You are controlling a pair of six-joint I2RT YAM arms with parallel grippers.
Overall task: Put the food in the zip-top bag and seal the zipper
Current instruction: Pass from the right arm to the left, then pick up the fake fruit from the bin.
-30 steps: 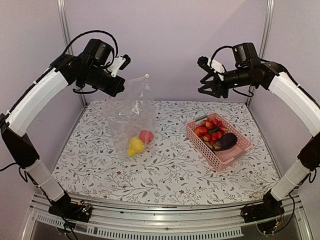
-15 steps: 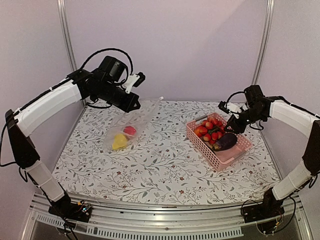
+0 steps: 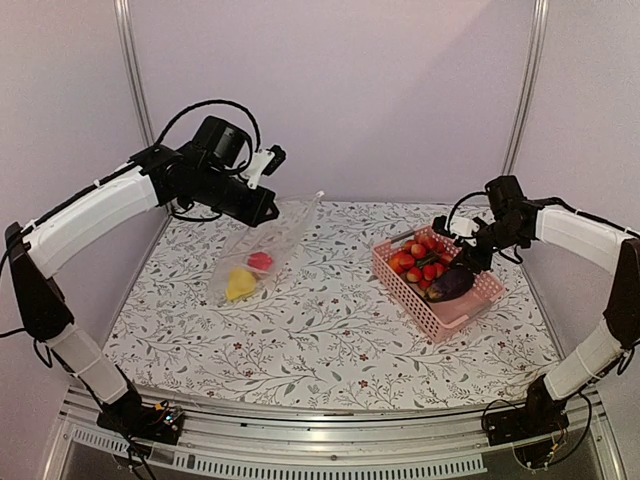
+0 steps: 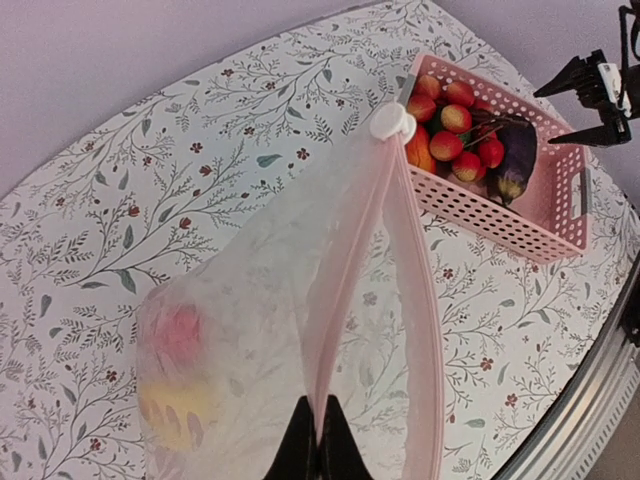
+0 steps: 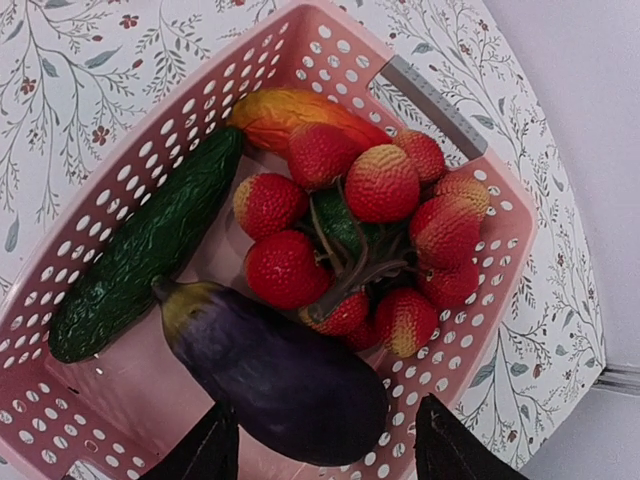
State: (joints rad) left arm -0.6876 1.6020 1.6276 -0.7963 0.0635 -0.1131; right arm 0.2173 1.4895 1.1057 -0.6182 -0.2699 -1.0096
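Overhead view: the left gripper [image 3: 268, 212] pinched the mouth edge of the bag [image 3: 285, 232], which slanted down to the table [image 3: 330, 340] with a yellow piece [image 3: 239, 285] and a red piece [image 3: 260, 261] inside; the right gripper [image 3: 468, 258] hung over the basket [image 3: 455, 312]. Left wrist view: fingers [image 4: 318, 450] closed on the bag's pink zipper [image 4: 352, 280]. Right wrist view: jaws stood wide over the eggplant [image 5: 280, 375], with the cucumber [image 5: 140, 265] and red fruits [image 5: 380, 185] alongside.
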